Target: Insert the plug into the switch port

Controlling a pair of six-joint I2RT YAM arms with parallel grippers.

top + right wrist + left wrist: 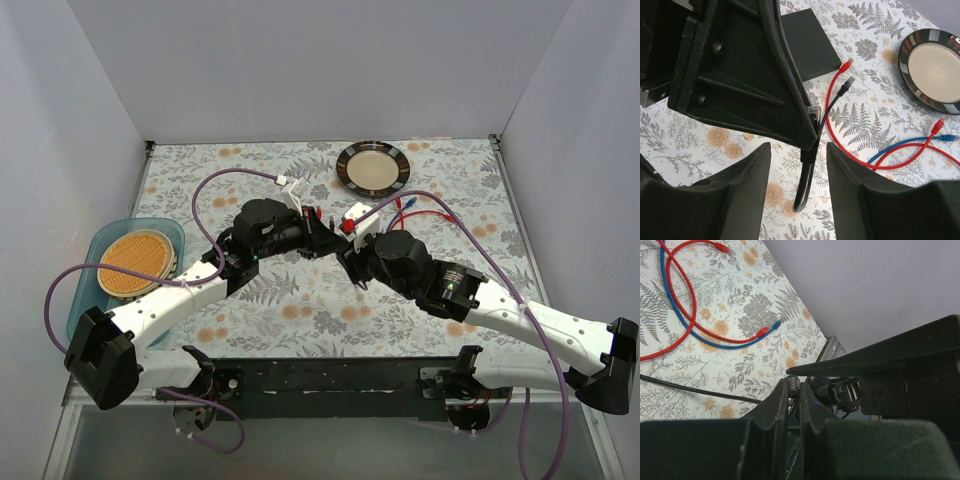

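Note:
My left gripper (pixel 794 390) is shut on the clear plug (pixel 794 384) of a black cable. It is in the middle of the top view (pixel 325 232). The right wrist view shows that plug (pixel 812 114) pinched at the left fingertips, with its black cable (pixel 807 170) hanging in a loop to the cloth. My right gripper (pixel 799 148) is open, with one finger on each side of the hanging cable and touching nothing; it sits just right of the left gripper in the top view (pixel 348 250). The flat black switch box (pixel 807 42) lies on the cloth beyond; its ports are not visible.
A dark-rimmed plate (pixel 372 167) stands at the back. Loose red (pixel 840 145) and blue (pixel 905 145) cables lie right of the grippers; the black cable's other plug (pixel 847 82) lies just behind the fingertips. A blue tray (pixel 95 240) holding an orange disc (pixel 135 262) is at the left. White walls enclose the table.

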